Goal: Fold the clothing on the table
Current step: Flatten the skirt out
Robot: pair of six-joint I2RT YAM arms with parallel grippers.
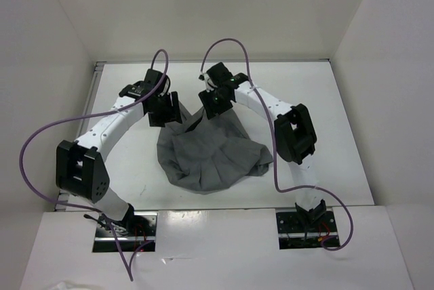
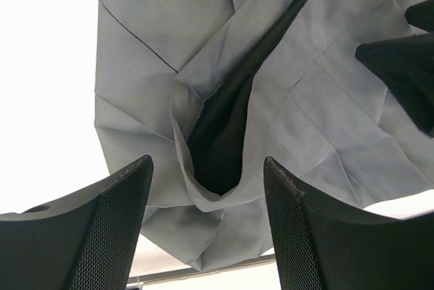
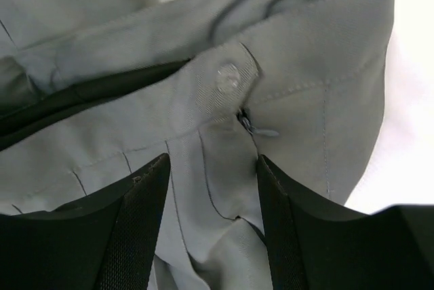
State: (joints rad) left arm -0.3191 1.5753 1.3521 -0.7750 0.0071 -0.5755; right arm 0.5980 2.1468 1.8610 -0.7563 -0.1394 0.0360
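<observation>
Left gripper (image 2: 207, 167): jaws apart, poised over the dark gap in the waistband, clamping nothing. Right gripper (image 3: 213, 161): jaws apart, straddling fabric just below the single button (image 3: 227, 76) and zip pull (image 3: 261, 131); whether its fingers (image 3: 135, 222) press the cloth cannot be told. One grey skirt (image 1: 210, 158) lies rumpled near the middle of the table (image 1: 339, 134), its waistband end at the far side beneath both grippers. Two arms and two purple cables (image 1: 27, 151) are in view. The tabletop is matte white, enclosed by white walls (image 1: 203, 12).
</observation>
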